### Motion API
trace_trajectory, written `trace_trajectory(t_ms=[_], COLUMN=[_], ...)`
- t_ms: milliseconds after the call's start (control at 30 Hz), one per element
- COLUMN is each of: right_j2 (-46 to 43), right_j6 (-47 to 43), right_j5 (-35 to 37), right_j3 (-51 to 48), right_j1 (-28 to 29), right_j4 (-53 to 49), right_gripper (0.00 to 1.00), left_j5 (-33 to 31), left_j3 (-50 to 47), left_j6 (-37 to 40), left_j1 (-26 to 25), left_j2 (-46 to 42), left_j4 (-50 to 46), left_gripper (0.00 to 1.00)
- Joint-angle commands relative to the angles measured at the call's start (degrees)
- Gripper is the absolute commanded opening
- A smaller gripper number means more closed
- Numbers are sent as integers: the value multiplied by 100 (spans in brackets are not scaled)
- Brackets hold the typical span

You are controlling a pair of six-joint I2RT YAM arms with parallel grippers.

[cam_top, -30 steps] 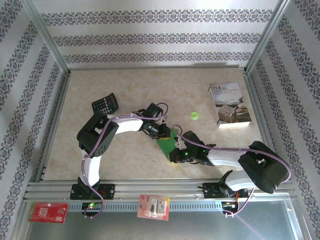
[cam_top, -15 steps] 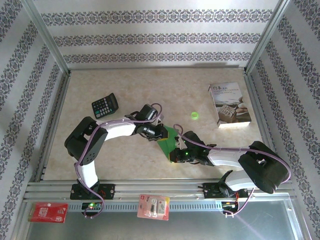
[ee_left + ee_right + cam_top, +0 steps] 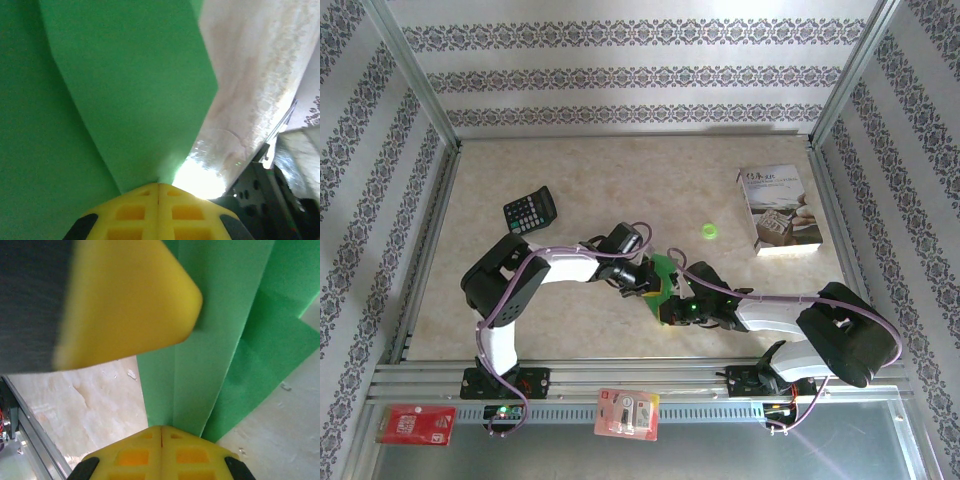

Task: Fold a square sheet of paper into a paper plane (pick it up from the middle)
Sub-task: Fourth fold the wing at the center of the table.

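Whereas the left gripper [image 3: 158, 191] stood partly spread a second ago, its jaws now pinch the folded green paper [image 3: 663, 270] at frame centre; the right gripper [image 3: 161, 433] is clamped on its lower edge.

Patterned walls [image 3: 620, 75] around a beige table [image 3: 590, 170].
Striped floral wallpaper [image 3: 360, 150] is seen on three sides; the marbled top is framed by aluminium rails [image 3: 670, 378] and evenly lit.

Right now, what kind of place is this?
Probably a robot practice booth, not a home: a metal frame rail in front, patterned wall panels all round, plus left arm and right arm bolted on.
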Motion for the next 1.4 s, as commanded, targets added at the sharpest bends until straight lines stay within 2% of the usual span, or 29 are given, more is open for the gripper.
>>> trace_trajectory(t_ms=[0, 433, 733, 1067, 1367], right_j2=[135, 403, 561, 628, 648], right_j6=[-5, 7, -29, -79, -107], right_j5=[338, 325, 270, 270, 236], right_j3=[-107, -39, 129, 152, 170], right_j1=[-84, -81, -69, -84, -84], right_j4=[-844, -1417, -1407, -1413, -1423], right_gripper=[0, 0, 0, 0, 0], left_j5=[-79, -295, -286, -100, -23], left_j3=[19, 450, 943, 1324, 1645], left_j6=[10, 498, 798, 924, 964], left_j1=[-67, 218, 510, 982, 1324], left_j2=[170, 381, 634, 891, 1182], left_j4=[-127, -653, -957, -900, -830], left_gripper=[0, 0, 0, 11, 15])
